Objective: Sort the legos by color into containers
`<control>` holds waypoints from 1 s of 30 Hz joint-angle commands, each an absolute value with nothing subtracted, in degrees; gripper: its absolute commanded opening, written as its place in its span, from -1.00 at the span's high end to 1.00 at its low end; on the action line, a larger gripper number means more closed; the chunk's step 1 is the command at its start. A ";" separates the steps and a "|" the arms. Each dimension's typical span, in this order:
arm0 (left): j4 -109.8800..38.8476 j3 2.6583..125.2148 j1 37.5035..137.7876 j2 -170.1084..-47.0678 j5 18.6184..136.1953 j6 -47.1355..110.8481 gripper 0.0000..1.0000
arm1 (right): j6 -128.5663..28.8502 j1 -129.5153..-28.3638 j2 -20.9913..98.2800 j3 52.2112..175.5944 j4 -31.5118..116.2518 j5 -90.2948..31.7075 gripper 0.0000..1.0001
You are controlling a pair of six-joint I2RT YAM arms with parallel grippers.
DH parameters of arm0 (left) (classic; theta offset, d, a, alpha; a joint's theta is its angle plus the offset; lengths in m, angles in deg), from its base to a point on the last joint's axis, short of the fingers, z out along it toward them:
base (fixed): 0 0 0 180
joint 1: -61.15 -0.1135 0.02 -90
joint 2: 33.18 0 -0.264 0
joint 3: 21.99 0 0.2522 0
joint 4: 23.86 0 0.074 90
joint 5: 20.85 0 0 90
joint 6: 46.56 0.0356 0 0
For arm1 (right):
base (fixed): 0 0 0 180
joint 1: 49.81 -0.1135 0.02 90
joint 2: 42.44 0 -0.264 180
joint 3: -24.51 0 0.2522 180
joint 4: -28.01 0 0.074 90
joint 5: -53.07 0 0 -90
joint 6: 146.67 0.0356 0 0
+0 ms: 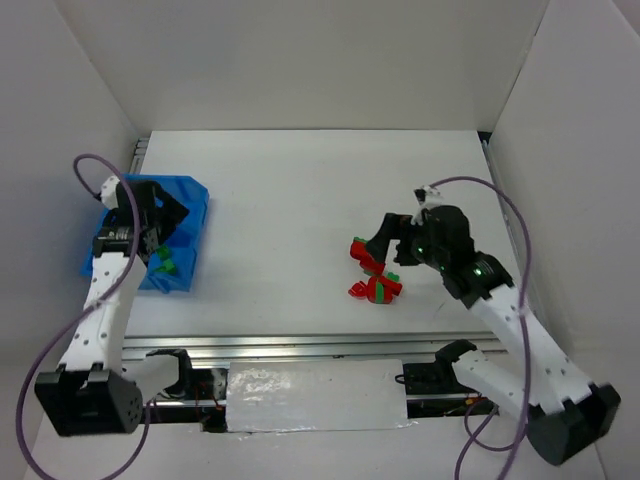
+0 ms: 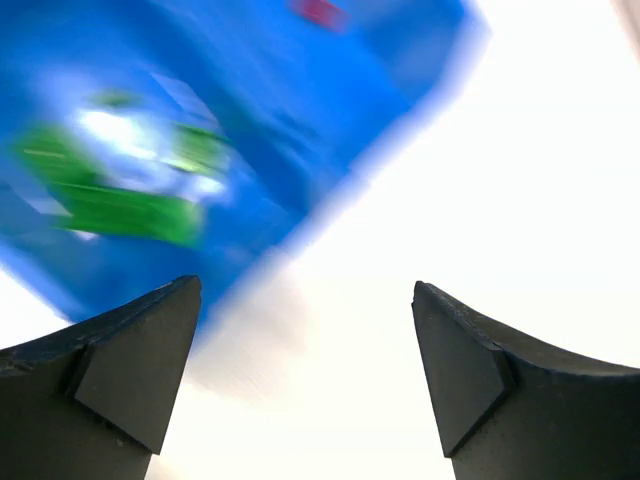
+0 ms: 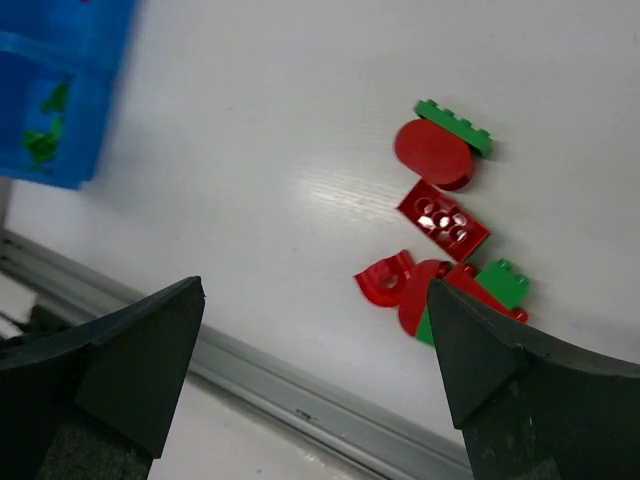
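— Left hand point(image 2: 305, 290)?
— Spread wide, nothing pinched; poised over blue bin point(image 1: 192, 195), with green bricks point(image 1: 163, 262) in compartment nearer the arms
— Right hand point(image 3: 315, 285)?
— Spread too, empty; above loose red and green bricks point(image 3: 440, 235) clustered on white surface point(image 1: 300, 200), well apart from bin
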State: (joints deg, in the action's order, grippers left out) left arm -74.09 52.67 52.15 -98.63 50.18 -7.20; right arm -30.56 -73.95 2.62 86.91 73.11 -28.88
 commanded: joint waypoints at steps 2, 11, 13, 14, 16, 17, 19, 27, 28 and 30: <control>-70.40 50.39 66.37 -91.98 59.36 1.41 -0.99 | -35.84 -74.07 18.00 90.81 66.56 -32.89 -0.99; -67.86 41.08 85.39 -92.42 63.35 6.52 -0.99 | -18.56 -75.73 31.39 93.74 72.20 -47.82 -0.99; -67.07 39.85 87.33 -93.03 63.08 5.99 -0.99 | -15.82 -77.14 31.13 90.66 69.83 -51.51 -0.99; -66.28 38.97 89.16 -93.12 63.26 6.08 -0.99 | -14.32 -77.49 31.30 89.96 69.03 -51.96 -0.99; -66.71 38.70 91.10 -93.56 61.42 5.38 -0.99 | -12.91 -77.94 32.44 89.33 68.06 -52.93 -0.99; -66.97 38.70 91.73 -93.56 60.72 5.29 -0.99 | -12.82 -77.94 32.79 89.42 67.71 -53.10 -0.99; -66.80 38.27 93.04 -93.13 60.88 5.11 -0.99 | -12.38 -77.94 34.20 89.95 67.44 -53.46 -0.97; -64.60 36.15 93.40 -91.01 62.90 4.41 -0.99 | -10.53 -79.43 41.58 90.56 68.40 -54.95 -0.96; -64.95 36.24 93.49 -90.84 62.30 4.41 -0.99 | -10.10 -79.69 41.76 90.65 68.58 -55.74 -0.96; -65.22 36.07 93.58 -90.49 61.68 4.59 -0.99 | -10.09 -79.96 41.59 89.86 67.62 -55.83 -0.95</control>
